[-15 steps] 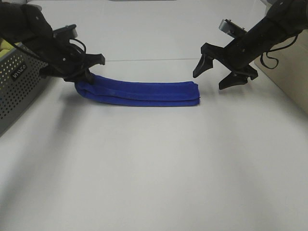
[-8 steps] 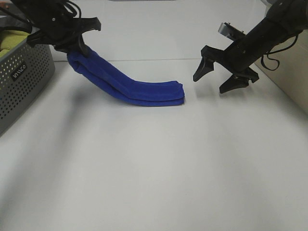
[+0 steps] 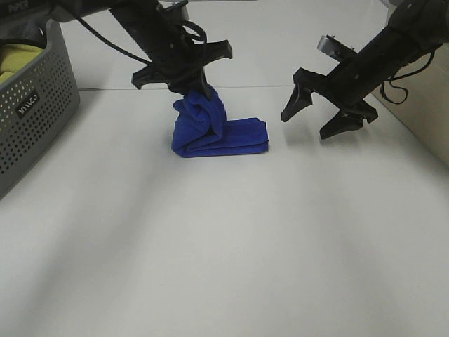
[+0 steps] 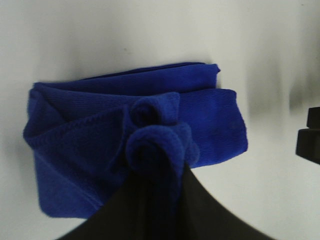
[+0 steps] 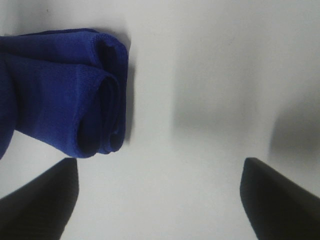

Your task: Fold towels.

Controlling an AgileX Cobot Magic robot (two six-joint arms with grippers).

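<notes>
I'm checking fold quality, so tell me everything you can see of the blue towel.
The towel is deep blue, soft knitted-looking cloth, folded into a thick layered strip on the white table. One end is lifted and doubled back over the rest, bunched where the left gripper pinches it. The other end lies flat, showing rounded folds. The open right gripper is close but apart.

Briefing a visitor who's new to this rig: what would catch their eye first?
The blue towel on the white table, one end pinched and lifted by the left gripper so it bunches over the flat part. Next, the right gripper, open and empty, beside the towel's other end, and the grey basket at the left edge.
</notes>
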